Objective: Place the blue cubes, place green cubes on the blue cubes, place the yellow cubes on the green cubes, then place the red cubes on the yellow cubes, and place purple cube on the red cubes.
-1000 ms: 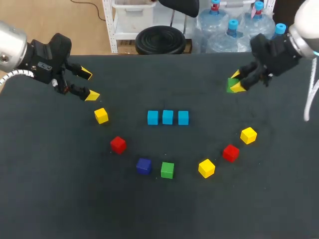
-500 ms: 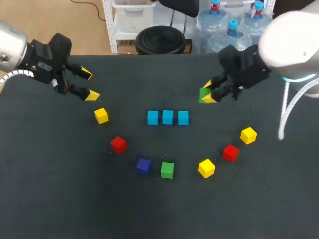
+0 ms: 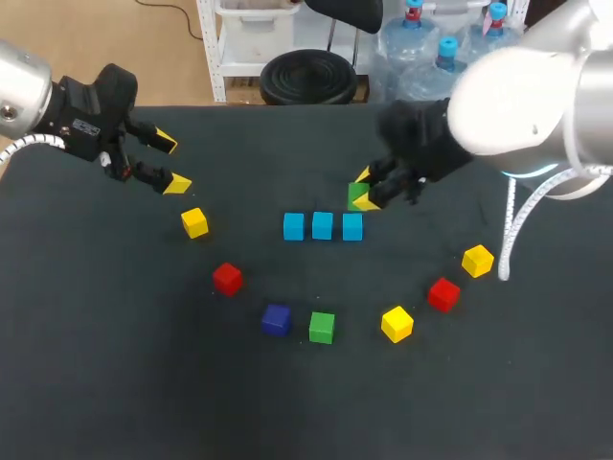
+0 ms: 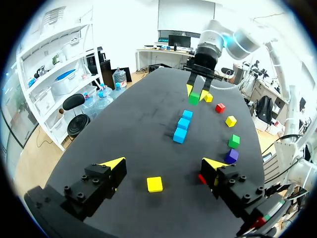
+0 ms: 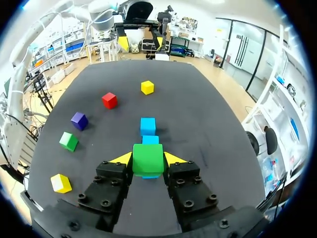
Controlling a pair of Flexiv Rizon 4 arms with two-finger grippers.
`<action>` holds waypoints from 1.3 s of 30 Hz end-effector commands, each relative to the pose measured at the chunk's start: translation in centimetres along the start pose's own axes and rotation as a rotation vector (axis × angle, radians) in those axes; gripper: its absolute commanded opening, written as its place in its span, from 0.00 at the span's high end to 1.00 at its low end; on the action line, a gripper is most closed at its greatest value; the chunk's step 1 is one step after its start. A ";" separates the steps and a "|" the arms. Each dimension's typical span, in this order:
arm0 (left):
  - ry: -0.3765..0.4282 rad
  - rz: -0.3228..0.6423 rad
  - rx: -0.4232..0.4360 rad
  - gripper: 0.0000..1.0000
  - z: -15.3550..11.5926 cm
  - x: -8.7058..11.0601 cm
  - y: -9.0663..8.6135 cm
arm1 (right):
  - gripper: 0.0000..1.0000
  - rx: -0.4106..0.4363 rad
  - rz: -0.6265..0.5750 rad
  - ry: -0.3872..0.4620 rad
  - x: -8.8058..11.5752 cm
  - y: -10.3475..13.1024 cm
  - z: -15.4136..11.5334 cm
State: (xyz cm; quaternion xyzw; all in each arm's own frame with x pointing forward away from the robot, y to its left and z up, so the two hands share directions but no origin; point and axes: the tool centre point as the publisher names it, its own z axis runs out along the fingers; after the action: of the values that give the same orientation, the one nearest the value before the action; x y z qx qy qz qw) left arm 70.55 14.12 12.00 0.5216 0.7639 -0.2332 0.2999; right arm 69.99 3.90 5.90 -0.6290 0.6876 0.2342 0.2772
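Green cube point(image 3: 357, 195), clamped in our right hand point(image 3: 365, 191), we had carried in from the far right of the bench point(image 3: 115, 374) to close by the right-end blue cube point(image 3: 352, 227); first green placement looked near. Our left hand point(image 3: 170, 163) hung parted, empty, beside a yellow cube point(image 3: 194, 222).

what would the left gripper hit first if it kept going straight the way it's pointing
Most likely the bare table beyond the yellow cube, which lies below the line the left gripper points along. Depth is unclear.
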 end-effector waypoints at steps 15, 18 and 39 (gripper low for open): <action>-0.007 0.003 -0.001 0.00 0.0 0.2 0.0 | 1.00 -0.031 0.005 0.055 -0.7 0.3 3.8; -0.007 0.003 -0.001 0.00 0.0 0.2 0.0 | 1.00 -0.029 0.006 0.061 -0.7 0.4 4.0; -0.007 0.003 -0.001 0.00 0.0 0.2 0.0 | 1.00 -0.014 0.019 0.090 0.1 -0.1 4.1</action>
State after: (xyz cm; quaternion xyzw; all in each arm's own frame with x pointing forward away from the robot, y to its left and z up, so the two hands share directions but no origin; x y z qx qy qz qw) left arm 70.55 14.12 12.00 0.5216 0.7639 -0.2332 0.2999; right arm 70.36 6.57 2.81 -0.6345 0.7033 0.2132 0.2395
